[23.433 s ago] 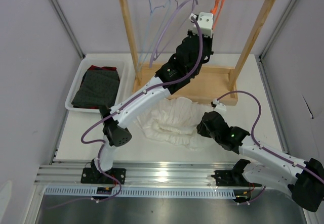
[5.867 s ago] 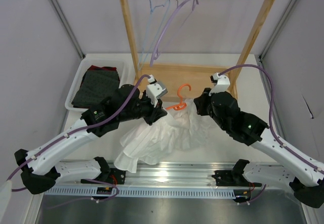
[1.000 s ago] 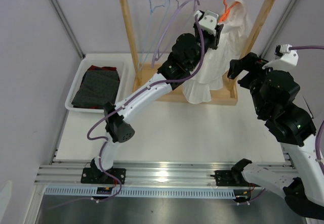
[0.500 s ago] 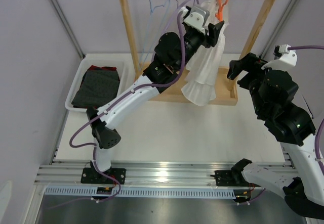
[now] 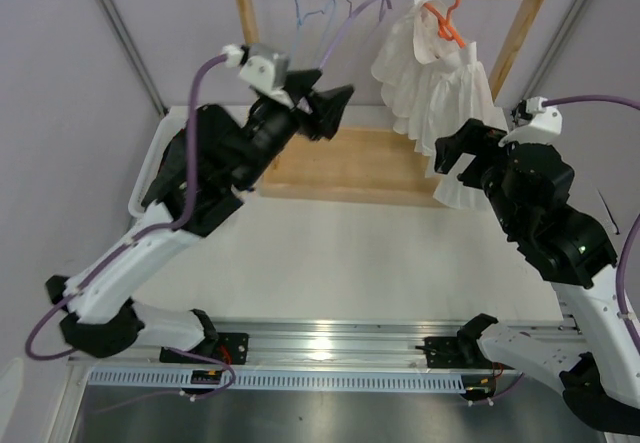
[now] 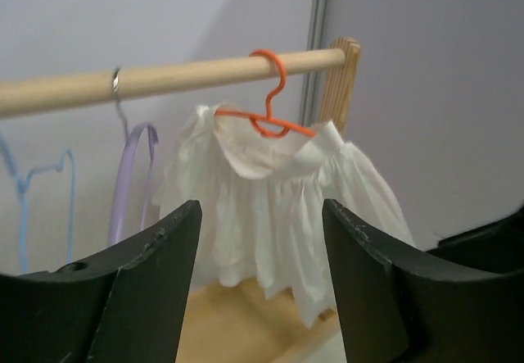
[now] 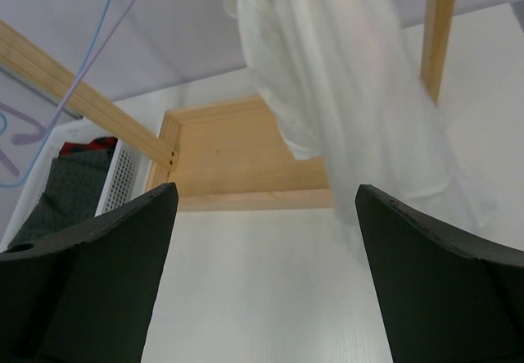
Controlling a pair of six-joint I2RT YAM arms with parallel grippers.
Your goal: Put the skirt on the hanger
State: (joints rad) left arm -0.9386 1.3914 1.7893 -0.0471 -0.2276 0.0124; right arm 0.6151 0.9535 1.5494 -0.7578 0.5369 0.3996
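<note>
Now the skirt (image 5: 430,83) is hanging on the hanger (image 6: 270,117) hooked near the right end of the wooden rail (image 6: 164,76), left jaws and right jaws both gaping empty below it, and backing off straight, clear of the fabric, is looking wisest.

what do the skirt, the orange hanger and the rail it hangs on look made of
Skirt: thin white fabric with a matte look, perhaps cotton or a light synthetic; it crinkles and gathers into soft ruffled tiers.
Hanger: probably plastic, thin, evenly bright orange and smooth; coated wire cannot be ruled out.
Rail: pale wood, a round tan dowel with a dull, seemingly unpainted surface.
</note>
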